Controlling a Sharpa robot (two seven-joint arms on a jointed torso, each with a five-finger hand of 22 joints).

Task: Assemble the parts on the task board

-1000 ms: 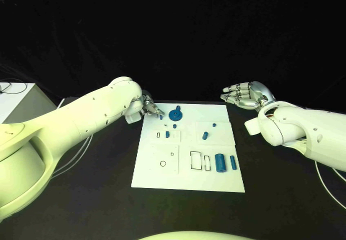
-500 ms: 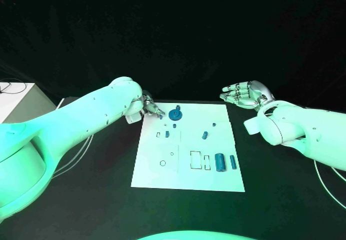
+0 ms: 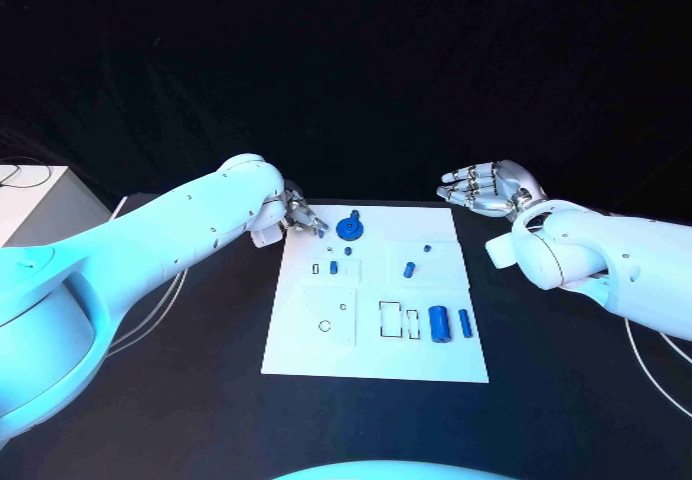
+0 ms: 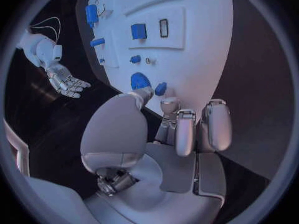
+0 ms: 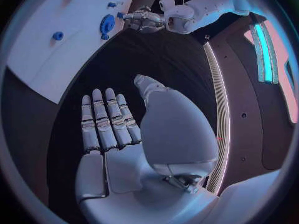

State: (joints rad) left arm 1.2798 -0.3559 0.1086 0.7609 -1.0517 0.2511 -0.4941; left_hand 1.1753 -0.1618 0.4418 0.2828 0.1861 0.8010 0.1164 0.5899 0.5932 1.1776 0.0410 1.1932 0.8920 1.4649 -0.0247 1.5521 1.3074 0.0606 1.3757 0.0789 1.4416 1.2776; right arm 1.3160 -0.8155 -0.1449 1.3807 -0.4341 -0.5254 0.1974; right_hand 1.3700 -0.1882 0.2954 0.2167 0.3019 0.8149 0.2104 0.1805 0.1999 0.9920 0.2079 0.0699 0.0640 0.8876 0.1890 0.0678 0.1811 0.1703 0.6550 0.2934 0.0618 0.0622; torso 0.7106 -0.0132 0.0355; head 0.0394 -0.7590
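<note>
The white task board (image 3: 378, 300) lies in the middle of the black counter (image 3: 188, 380), with small blue parts (image 3: 437, 324) on it. At its 11 o'clock corner the left hand (image 3: 299, 216) has curled fingers holding nothing. At 1 o'clock, the right hand (image 3: 488, 188) is open, off the board.

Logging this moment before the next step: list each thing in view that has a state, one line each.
Left robot hand: fingers curled in at the board's far left corner, holding nothing I can see.
Right robot hand: open, palm sideways, off the board.
Board: flat on the table.
Gear: lying on the board, beside the left fingertips.
Large cylinder: lying on its side.
Slim cylinder: lying beside it.
</note>
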